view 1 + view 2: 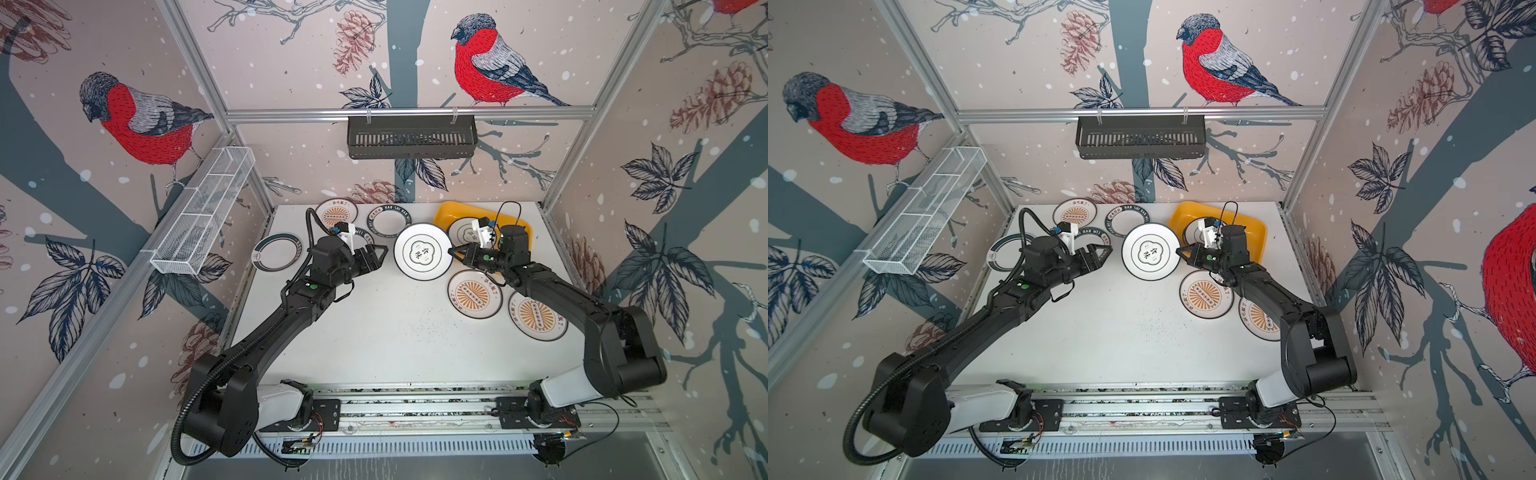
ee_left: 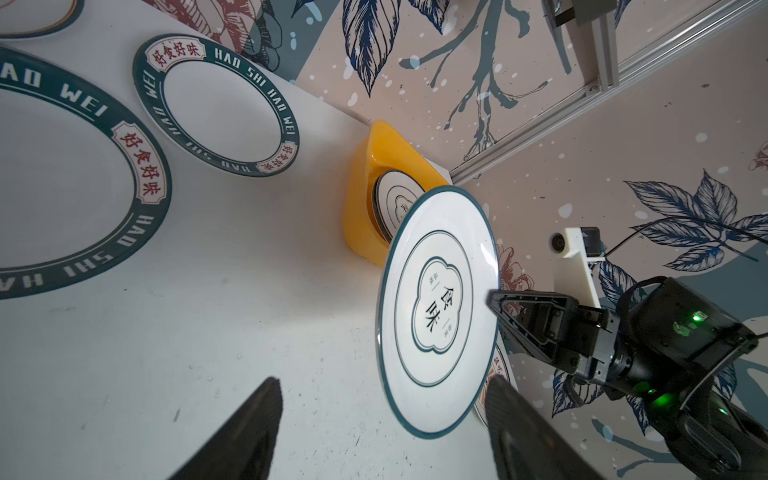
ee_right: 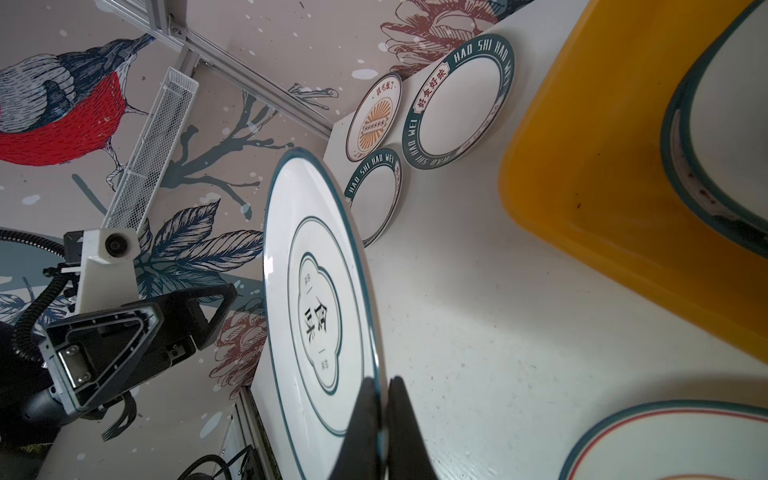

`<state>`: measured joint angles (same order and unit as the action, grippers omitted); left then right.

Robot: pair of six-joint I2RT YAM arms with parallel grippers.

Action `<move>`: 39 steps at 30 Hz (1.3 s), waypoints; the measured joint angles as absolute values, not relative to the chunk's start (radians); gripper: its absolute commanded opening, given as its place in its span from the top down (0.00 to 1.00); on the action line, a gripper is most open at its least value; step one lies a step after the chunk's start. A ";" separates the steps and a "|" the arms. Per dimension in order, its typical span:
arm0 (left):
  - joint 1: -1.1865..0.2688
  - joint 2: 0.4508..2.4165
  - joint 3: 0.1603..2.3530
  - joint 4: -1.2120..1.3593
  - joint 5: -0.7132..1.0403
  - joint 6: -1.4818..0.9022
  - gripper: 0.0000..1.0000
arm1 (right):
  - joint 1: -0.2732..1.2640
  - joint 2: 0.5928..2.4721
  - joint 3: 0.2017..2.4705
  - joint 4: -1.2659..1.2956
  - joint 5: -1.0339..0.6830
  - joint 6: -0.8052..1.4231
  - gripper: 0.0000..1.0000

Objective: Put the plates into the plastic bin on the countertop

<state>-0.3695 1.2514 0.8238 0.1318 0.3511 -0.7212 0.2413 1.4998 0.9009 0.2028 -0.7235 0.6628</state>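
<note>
My right gripper (image 1: 451, 251) (image 3: 380, 380) is shut on the rim of a white plate with a dark flower emblem (image 1: 422, 253) (image 1: 1150, 252) (image 3: 316, 299), holding it above the countertop (image 1: 395, 332). Just left of that plate my left gripper (image 1: 381, 257) (image 2: 383, 380) is open and apart from it. The yellow plastic bin (image 1: 446, 212) (image 2: 361, 199) sits at the back right with a plate (image 1: 463, 232) (image 3: 727, 124) in it. Several more plates lie on the countertop: sunburst ones (image 1: 473, 294) (image 1: 538, 316) (image 1: 336, 214) and lettered-rim ones (image 1: 388, 222) (image 1: 276, 252).
A black slatted basket (image 1: 411, 137) hangs on the back rail. A white wire mesh rack (image 1: 203, 216) runs along the left wall. Aluminium rails edge the countertop, and both arm bases stand on the front rail.
</note>
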 measured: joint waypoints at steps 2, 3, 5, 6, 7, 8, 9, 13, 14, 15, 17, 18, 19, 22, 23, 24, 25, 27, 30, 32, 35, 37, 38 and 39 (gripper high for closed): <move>-0.369 1.252 0.821 0.125 0.340 -0.713 0.17 | 0.237 1.504 0.905 0.202 -0.723 0.666 0.99; -0.370 1.253 0.821 0.124 0.340 -0.705 0.16 | 0.235 1.506 0.905 0.202 -0.723 0.670 0.99; -0.376 1.253 0.821 0.126 0.340 -0.701 0.11 | 0.228 1.510 0.908 0.201 -0.723 0.677 0.99; -0.379 1.253 0.821 0.129 0.341 -0.698 0.07 | 0.226 1.512 0.910 0.199 -0.722 0.677 0.99; -0.385 1.253 0.821 0.132 0.342 -0.694 0.04 | 0.221 1.515 0.913 0.199 -0.721 0.677 0.99; -0.391 1.253 0.821 0.136 0.344 -0.686 0.04 | 0.219 1.518 0.916 0.199 -0.719 0.677 0.99; -0.397 1.253 0.821 0.140 0.347 -0.680 0.04 | 0.215 1.520 0.920 0.199 -0.717 0.677 0.99; -0.438 1.270 0.833 0.155 0.360 -0.664 0.03 | 0.191 1.533 0.934 0.202 -0.696 0.696 0.99; -0.450 1.275 0.836 0.159 0.361 -0.654 0.04 | 0.184 1.535 0.937 0.203 -0.691 0.706 0.99; -0.463 1.282 0.838 0.171 0.363 -0.652 0.03 | 0.176 1.539 0.941 0.203 -0.684 0.708 0.99; -0.487 1.299 0.841 0.206 0.364 -0.644 0.04 | 0.158 1.550 0.953 0.204 -0.675 0.715 0.99; -0.498 1.310 0.842 0.222 0.366 -0.638 0.04 | 0.147 1.555 0.958 0.205 -0.672 0.727 0.99; -0.511 1.323 0.842 0.242 0.366 -0.636 0.03 | 0.135 1.561 0.964 0.206 -0.666 0.732 0.99; -0.533 1.353 0.849 0.278 0.374 -0.635 0.03 | 0.098 1.583 0.984 0.210 -0.644 0.735 0.98; -0.538 1.361 0.854 0.284 0.374 -0.633 0.04 | 0.087 1.590 0.991 0.210 -0.639 0.736 0.99; -0.541 1.372 0.860 0.293 0.376 -0.629 0.04 | 0.073 1.600 0.999 0.211 -0.631 0.737 0.99; -0.544 1.381 0.866 0.303 0.377 -0.629 0.04 | 0.060 1.611 1.008 0.211 -0.624 0.737 0.99; -0.546 1.396 0.873 0.318 0.378 -0.629 0.03 | 0.035 1.636 1.025 0.211 -0.606 0.738 0.99; -0.547 1.412 0.880 0.329 0.381 -0.629 0.04 | 0.000 1.682 1.054 0.211 -0.577 0.738 0.99; -0.548 1.418 0.883 0.330 0.381 -0.628 0.04 | -0.020 1.711 1.073 0.210 -0.566 0.739 0.99; -0.548 1.429 0.894 0.331 0.380 -0.620 0.04 | -0.040 1.750 1.102 0.208 -0.546 0.739 0.99; -0.549 1.440 0.905 0.331 0.377 -0.606 0.03 | -0.050 1.775 1.125 0.203 -0.538 0.737 0.99; -0.550 1.445 0.910 0.331 0.377 -0.598 0.04 | -0.053 1.786 1.135 0.201 -0.532 0.736 0.99; -0.551 1.452 0.916 0.331 0.376 -0.593 0.03 | -0.056 1.799 1.148 0.194 -0.524 0.734 0.99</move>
<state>-0.5507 1.4521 0.9165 0.3309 0.3763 -0.5934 -0.0563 1.7988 1.1481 0.1944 -0.5243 0.7338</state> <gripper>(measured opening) 0.964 0.072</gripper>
